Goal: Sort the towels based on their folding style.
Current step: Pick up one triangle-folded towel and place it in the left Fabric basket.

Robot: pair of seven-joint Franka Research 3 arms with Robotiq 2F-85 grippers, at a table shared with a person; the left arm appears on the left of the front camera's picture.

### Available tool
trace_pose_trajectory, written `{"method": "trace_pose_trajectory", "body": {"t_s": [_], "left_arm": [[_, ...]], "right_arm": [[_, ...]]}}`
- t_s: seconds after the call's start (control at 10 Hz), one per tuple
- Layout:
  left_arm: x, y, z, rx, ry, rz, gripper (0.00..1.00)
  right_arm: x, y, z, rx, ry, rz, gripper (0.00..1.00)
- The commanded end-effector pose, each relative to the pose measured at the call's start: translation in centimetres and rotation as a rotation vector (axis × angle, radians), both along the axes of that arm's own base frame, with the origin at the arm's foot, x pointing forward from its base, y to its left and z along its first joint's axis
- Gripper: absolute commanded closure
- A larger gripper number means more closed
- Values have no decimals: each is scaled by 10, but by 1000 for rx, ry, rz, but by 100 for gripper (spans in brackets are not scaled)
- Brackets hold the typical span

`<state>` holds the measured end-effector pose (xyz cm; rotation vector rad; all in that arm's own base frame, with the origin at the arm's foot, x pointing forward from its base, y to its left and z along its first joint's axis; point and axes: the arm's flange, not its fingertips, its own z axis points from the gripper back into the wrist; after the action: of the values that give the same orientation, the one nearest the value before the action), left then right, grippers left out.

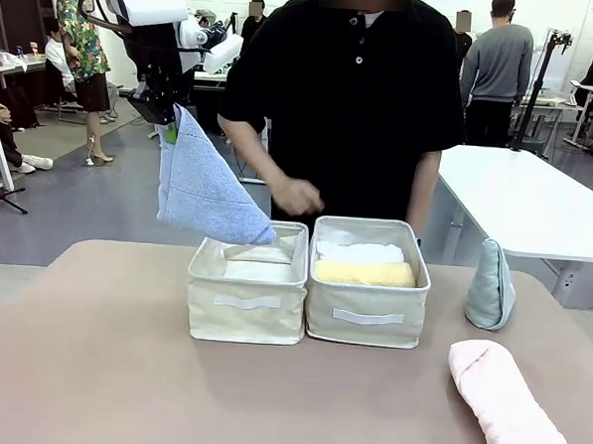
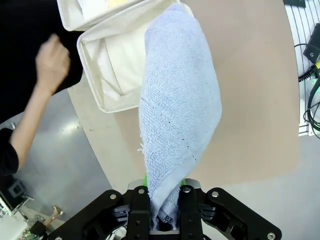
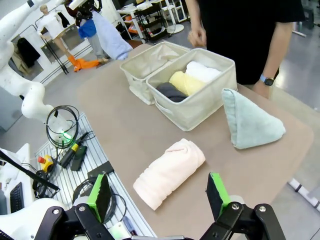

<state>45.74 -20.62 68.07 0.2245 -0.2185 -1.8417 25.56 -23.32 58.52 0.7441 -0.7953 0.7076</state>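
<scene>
My left gripper (image 1: 169, 128) is shut on the lavender-blue cone towel (image 1: 204, 189), which hangs high over the left cream bin (image 1: 247, 309), its tip at the bin's back rim. From the left wrist camera the same towel (image 2: 177, 115) droops from between my fingers (image 2: 187, 205) toward the bin (image 2: 95, 80). White (image 1: 360, 252), yellow (image 1: 365, 273) and dark grey (image 3: 170, 91) rolls lie in the right bin (image 1: 366, 320). The mint-green cone (image 1: 491, 286) stands right of it, the pink roll (image 1: 506, 402) in front. My right gripper (image 3: 157, 192) is open off to the near side of the pink roll (image 3: 170, 171).
A person in black stands behind the bins, one hand (image 1: 295, 195) hovering just above the left bin's back edge. A white table (image 1: 526, 199) stands at the far right. Cables and a stop button (image 3: 60, 145) lie off the table's edge in the right wrist view.
</scene>
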Motion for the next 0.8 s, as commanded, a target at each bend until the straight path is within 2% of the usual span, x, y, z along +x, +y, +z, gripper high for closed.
{"method": "trace_pose_trajectory", "body": {"t_s": [0.0,0.1,0.4,0.7], "left_arm": [[0,1,2,8,-17,-4,84],[0,0,0,0,0,0,84],[34,-38,-40,-14,56,41,84],[61,-58,-73,22,62,135,84]], "right_arm": [[0,0,1,19,-2,-3,0],[0,0,1,19,-2,-3,0],[0,0,1,19,-2,-3,0],[0,0,1,19,-2,-3,0]]}}
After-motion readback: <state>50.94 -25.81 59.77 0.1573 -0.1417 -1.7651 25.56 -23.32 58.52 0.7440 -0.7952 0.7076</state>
